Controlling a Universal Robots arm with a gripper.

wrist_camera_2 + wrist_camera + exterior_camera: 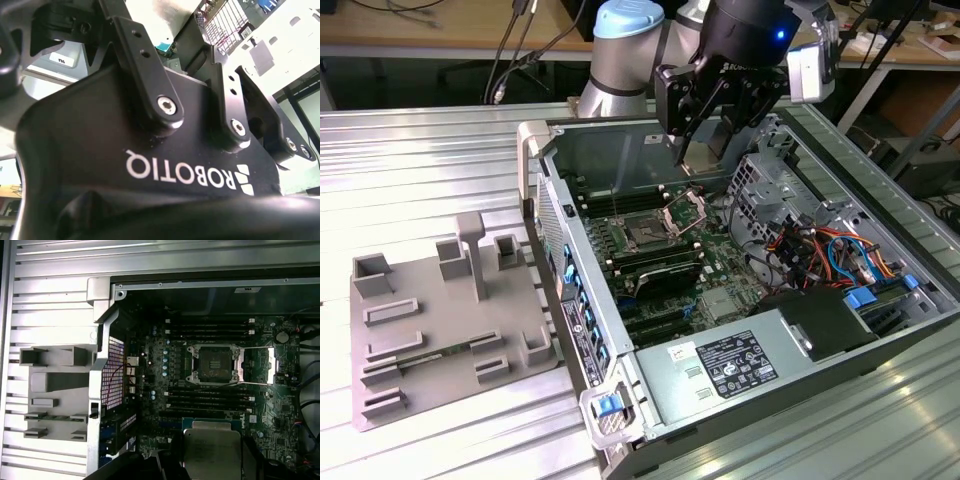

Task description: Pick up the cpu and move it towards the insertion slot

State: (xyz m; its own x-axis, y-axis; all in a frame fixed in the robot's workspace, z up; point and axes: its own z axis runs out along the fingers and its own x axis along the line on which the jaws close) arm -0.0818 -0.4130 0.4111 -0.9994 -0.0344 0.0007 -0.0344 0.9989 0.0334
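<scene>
My gripper (708, 142) hangs over the open computer case, shut on the cpu (706, 153), a thin square chip held between the two fingers. In the first wrist view the cpu (212, 447) shows its pale silvery top, with dark fingers (172, 460) on either side of it. The insertion slot (646, 233) is the dark square socket on the motherboard, below the gripper and toward the exterior view's left. Its steel bracket (686, 212) stands flipped open. In the first wrist view the insertion slot (213, 364) lies apart from the held chip, its bracket (271, 365) laid open beside it.
A grey plastic tray (430, 320) with raised blocks lies on the metal table at the exterior view's left. Long black memory slots (207, 400) flank the socket. Inside the case stand a drive cage (767, 190), coloured cables (825, 250) and a power supply (740, 365).
</scene>
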